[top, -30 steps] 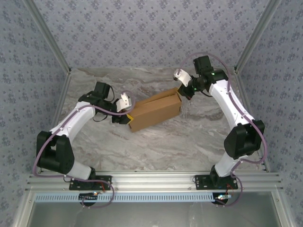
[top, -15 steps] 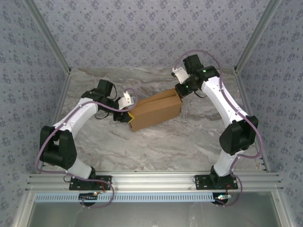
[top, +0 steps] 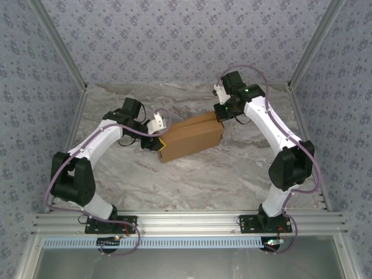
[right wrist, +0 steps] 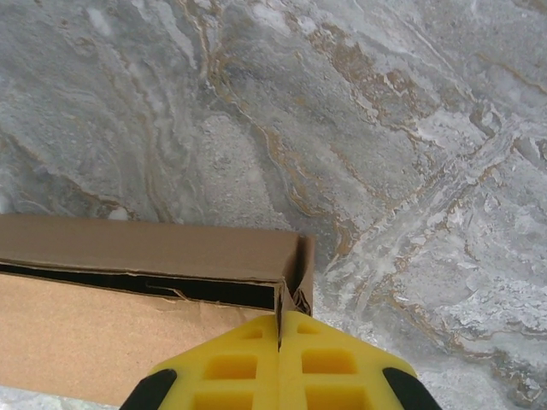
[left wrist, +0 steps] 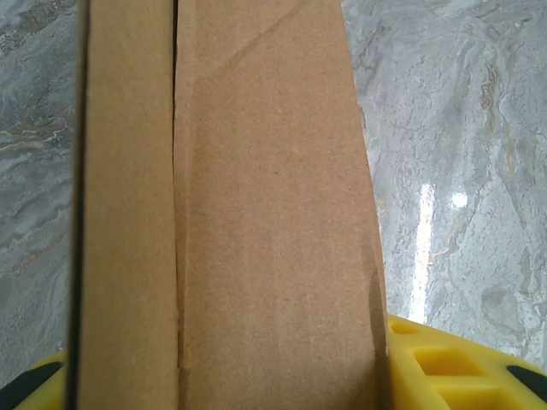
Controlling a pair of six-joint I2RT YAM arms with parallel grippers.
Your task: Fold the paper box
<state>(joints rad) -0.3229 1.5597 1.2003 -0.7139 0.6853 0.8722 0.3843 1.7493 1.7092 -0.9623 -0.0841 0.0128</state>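
Yellow fingers (left wrist: 436, 367) of the left gripper (top: 158, 143) clasped the nearer, 8 o'clock end of the paper box (top: 192, 136), one pressed on each long side. The tan cardboard box, folded into a shallow block, lay in the middle of the table (top: 197, 183), its length running from 8 to 2 o'clock. At its far 2 o'clock corner the right gripper (top: 220, 114) was closed, fingertips together against the end wall. Whether they nipped any cardboard could not be told.

The paper box (left wrist: 256, 213) runs off the left wrist view's top and bottom edges.
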